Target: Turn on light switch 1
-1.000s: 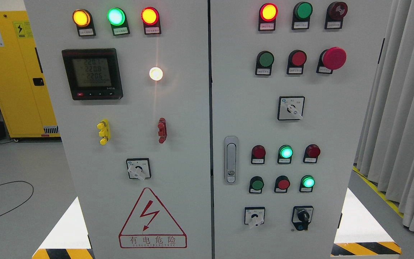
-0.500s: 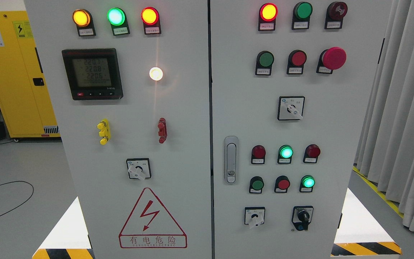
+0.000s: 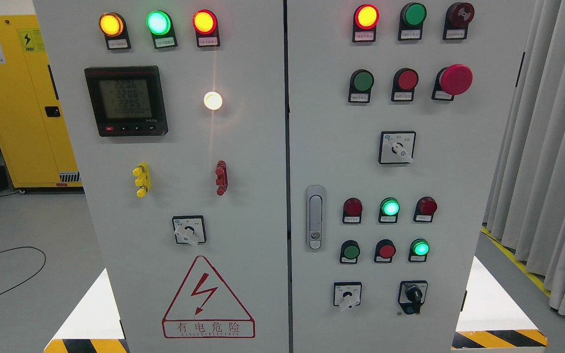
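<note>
No robot hand is seen before the grey electrical cabinet (image 3: 248, 147), whose lower left door carries a red warning triangle (image 3: 208, 298) marked "有电危险", while white-handled rotary switches (image 3: 189, 230) sit above it and near the right door's bottom edge (image 3: 347, 295).
</note>
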Tool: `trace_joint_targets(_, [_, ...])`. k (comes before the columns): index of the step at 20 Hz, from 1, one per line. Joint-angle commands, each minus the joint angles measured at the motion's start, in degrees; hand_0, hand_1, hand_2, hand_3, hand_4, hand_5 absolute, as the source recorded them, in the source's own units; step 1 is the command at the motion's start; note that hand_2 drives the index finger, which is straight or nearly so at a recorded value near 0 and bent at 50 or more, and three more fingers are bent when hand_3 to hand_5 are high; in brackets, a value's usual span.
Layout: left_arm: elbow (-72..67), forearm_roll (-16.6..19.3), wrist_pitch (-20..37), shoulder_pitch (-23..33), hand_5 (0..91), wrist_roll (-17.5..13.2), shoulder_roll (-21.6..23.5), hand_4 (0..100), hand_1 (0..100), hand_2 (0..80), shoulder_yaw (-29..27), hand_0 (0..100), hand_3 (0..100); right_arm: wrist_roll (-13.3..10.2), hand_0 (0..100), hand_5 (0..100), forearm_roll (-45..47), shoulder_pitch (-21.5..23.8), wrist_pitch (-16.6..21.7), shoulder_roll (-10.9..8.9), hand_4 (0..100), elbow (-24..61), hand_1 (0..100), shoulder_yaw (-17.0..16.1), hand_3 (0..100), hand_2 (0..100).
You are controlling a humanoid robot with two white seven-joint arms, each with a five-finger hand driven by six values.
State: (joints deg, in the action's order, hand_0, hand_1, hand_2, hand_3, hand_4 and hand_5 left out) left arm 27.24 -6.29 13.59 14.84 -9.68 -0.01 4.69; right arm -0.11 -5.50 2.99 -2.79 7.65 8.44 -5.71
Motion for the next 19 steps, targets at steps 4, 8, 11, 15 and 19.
trace_joint_targets(4, [-22.41, 0.14, -2.69, -4.29, 0.0, 1.51, -1.22, 0, 10, 0.0, 2.96, 30, 0, 0.02, 0, 0, -0.04, 0.0, -0.02, 0.0, 0, 0.0, 50, 0.0, 0, 4])
trace_joint_targets(8, [-22.41, 0.14, -2.78, -4.99, 0.0, 1.51, -1.22, 0, 9, 0.0, 3.14, 31, 0, 0.02, 0, 0, -0.04, 0.0, -0.02, 0.0, 0, 0.0, 50, 0.0, 0, 4])
trace_joint_targets(11, [-22.5, 0.23, -2.78, -5.51, 0.0, 1.6, -1.84, 0, 8, 0.0, 3.14, 31, 0, 0.02, 0, 0, -0.04, 0.0, -0.02, 0.0, 0, 0.0, 50, 0.0, 0, 4])
trace_joint_targets(15, [-22.5, 0.23, -2.69, -6.48, 0.0, 3.25, -1.84, 0, 6, 0.0, 2.96, 31, 0, 0.02, 0, 0, -0.04, 0.0, -0.02, 0.0, 0, 0.0, 50, 0.0, 0, 4])
trace_joint_targets(19, [-22.41, 0.23, -2.69, -7.45, 0.0, 3.79, -1.93, 0, 5, 0.0, 2.96, 31, 0, 0.02, 0, 0, -0.04, 0.0, -0.02, 0.0, 0, 0.0, 50, 0.0, 0, 4])
